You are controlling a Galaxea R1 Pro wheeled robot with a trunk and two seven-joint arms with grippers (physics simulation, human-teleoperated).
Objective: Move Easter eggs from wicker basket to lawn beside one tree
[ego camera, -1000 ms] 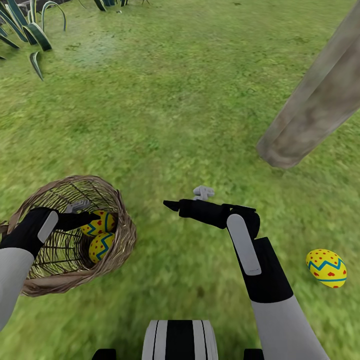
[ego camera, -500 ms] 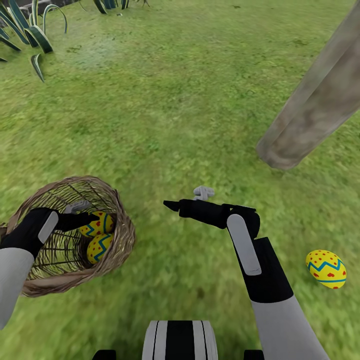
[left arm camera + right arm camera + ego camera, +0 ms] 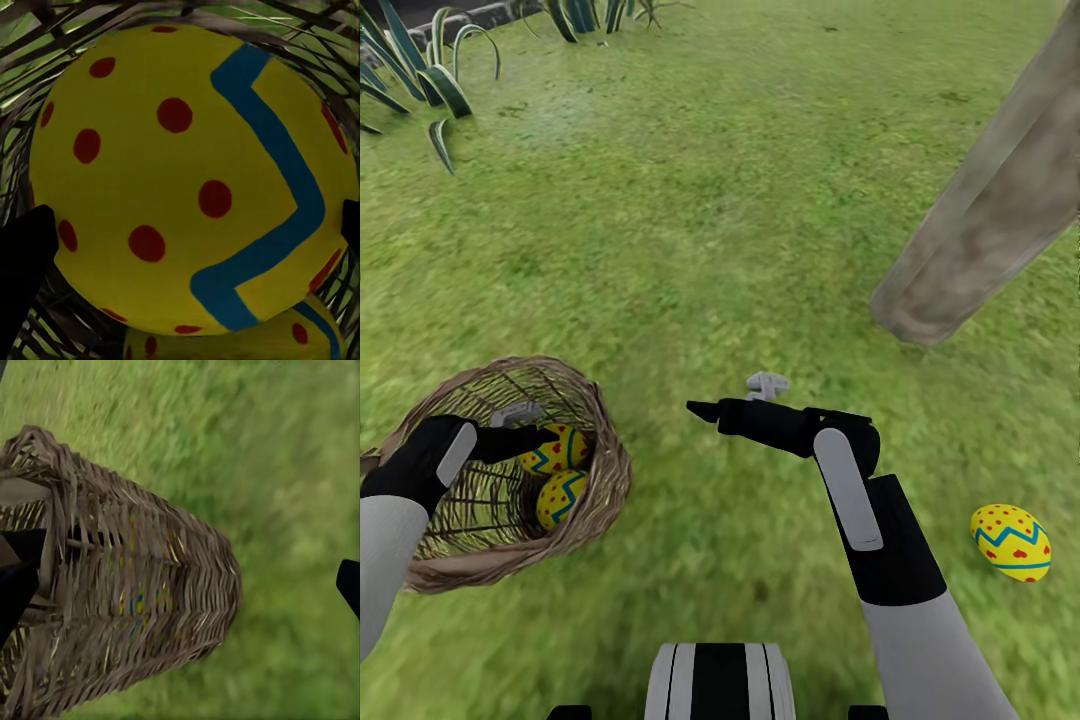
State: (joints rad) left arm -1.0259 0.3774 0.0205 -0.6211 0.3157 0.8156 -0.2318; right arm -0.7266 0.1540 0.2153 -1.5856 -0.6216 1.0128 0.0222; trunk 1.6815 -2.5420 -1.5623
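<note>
Your left tool (image 3: 545, 440) deep in basket (image 3: 600, 490), below rim, fingers (image 3: 22, 255) either side of upper egg (image 3: 555, 447), at its surface; grasp looks closed on it, wicker wall tight around. Second egg (image 3: 560, 497) just under first. Third egg (image 3: 1011, 542) on lawn (image 3: 690, 230), near tree (image 3: 980, 240), not touching trunk. Your right tool (image 3: 705, 410) released, hovering over open grass between basket and tree, clear of both.

My left gripper (image 3: 550, 440) reaches into the wicker basket (image 3: 595, 500) at the upper of two eggs (image 3: 557, 448). My right gripper (image 3: 705, 409) hovers over grass; a third egg (image 3: 1011, 541) lies near the trunk (image 3: 980, 235).
</note>
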